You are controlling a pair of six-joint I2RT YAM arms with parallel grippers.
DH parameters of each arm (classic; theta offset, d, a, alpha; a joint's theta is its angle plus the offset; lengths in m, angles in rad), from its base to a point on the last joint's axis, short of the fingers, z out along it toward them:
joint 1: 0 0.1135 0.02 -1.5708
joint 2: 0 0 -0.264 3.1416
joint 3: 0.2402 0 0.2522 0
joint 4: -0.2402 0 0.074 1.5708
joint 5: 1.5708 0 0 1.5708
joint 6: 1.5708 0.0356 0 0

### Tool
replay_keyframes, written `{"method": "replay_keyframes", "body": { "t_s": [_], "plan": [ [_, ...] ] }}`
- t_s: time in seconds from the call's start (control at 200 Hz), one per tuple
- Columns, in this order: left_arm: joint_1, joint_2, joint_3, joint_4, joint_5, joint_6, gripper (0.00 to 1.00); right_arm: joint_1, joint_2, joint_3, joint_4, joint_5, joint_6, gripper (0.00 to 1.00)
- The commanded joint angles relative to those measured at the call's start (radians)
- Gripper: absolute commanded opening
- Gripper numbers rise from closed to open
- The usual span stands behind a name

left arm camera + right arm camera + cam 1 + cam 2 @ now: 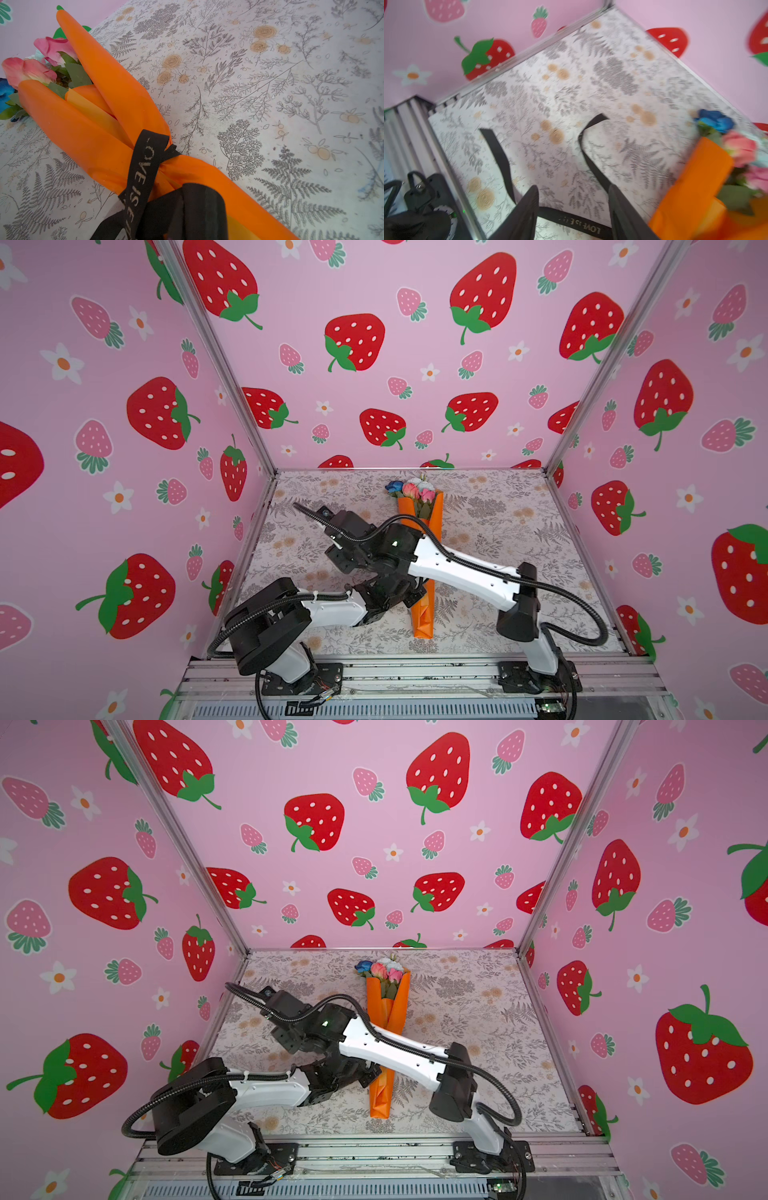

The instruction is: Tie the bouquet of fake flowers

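Your bouquet (422, 616) (380, 1098) lies flat down the middle of the bench (519, 497). Its blooms sit close to the back edge and the folded foot of its orange paper is close to the front rail (415, 672). A black ribbon (143, 166) with pale lettering cinches the paper at its waist.

Your right arm reaches across the bouquet to its left side. The right pincer (573, 188) stands with its jaws apart, and a lettered stretch of ribbon runs across the gap. Two loose ribbon ends trail over the bench beyond the fingers (529, 203).

Your left pincer (405, 595) sits against the wrapped stems, under the right forearm. Its jaws are together. You cannot tell from these views whether ribbon is caught in them.

The arms overlap closely at the bouquet's waist. To its right, the bench is bare as far as the side wall. On the left you have a strip about as wide, shared with the ribbon ends and the left arm.
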Motion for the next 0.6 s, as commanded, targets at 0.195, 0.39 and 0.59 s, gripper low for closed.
{"method": "replay_keyframes", "body": {
  "t_s": [0.195,0.39,0.59],
  "plan": [
    [0.104,-0.044,0.071,-0.058,0.121,-0.118,0.0,-0.211,-0.624,-0.615,0.288,0.255,0.238,0.57],
    [0.225,-0.032,0.135,-0.16,0.242,-0.232,0.0,-0.216,-0.946,-1.009,0.446,0.22,0.193,0.57],
    [0.328,0.002,0.191,-0.224,0.38,-0.32,0.0,-0.023,-0.958,-1.229,0.497,0.245,0.166,0.52]
  ]
}}
